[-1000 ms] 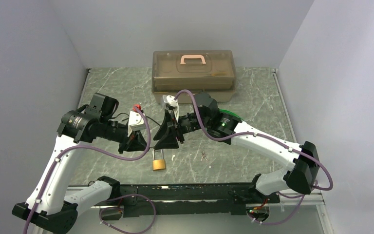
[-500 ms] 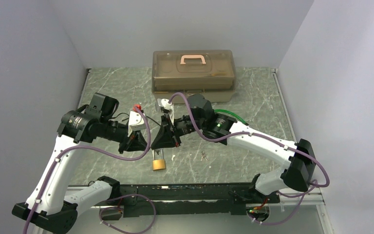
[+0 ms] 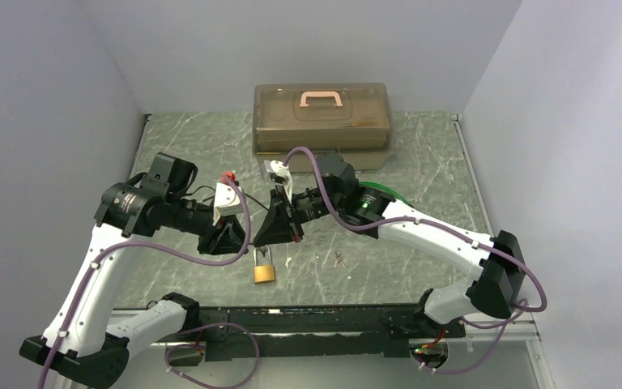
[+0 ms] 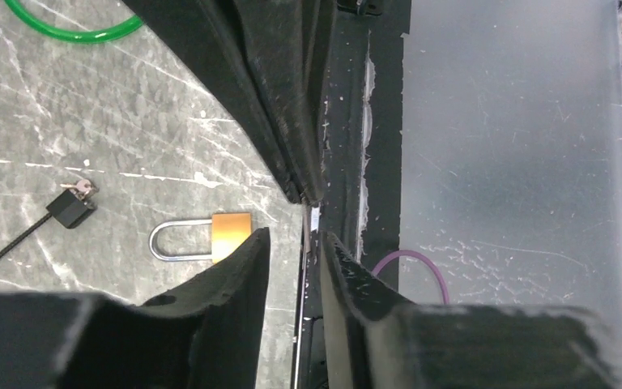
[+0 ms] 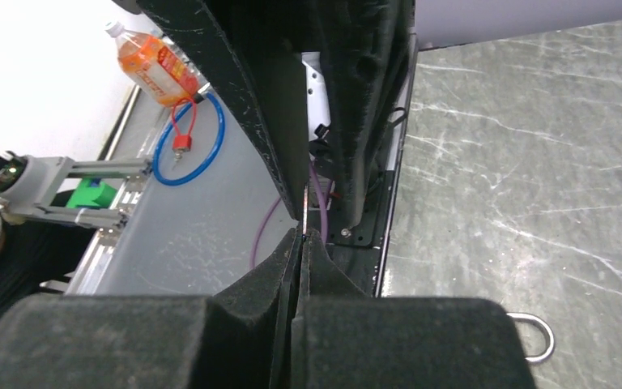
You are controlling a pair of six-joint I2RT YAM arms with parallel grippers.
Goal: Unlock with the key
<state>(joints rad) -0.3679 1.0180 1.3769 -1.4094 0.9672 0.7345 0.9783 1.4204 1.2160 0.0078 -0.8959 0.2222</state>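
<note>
Brass padlock [image 3: 264,270] lay on grey marble table [image 3: 421,162] | right gripper [image 5: 302,235] jaws clamped thin metal key [image 5: 304,209] | left gripper [image 4: 296,237] jaws stood slightly apart

One padlock [image 3: 264,270], one lidded box [image 3: 322,126], and what looks like two loose keys [image 3: 339,259].

Brown toolbox [image 3: 321,130] on marble table [image 3: 194,142]

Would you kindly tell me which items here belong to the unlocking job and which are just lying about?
Job: padlock; key, pinched in the right gripper; left gripper, open.
Lying about: toolbox; loose keys; orange bottle; blue cable loop.
</note>
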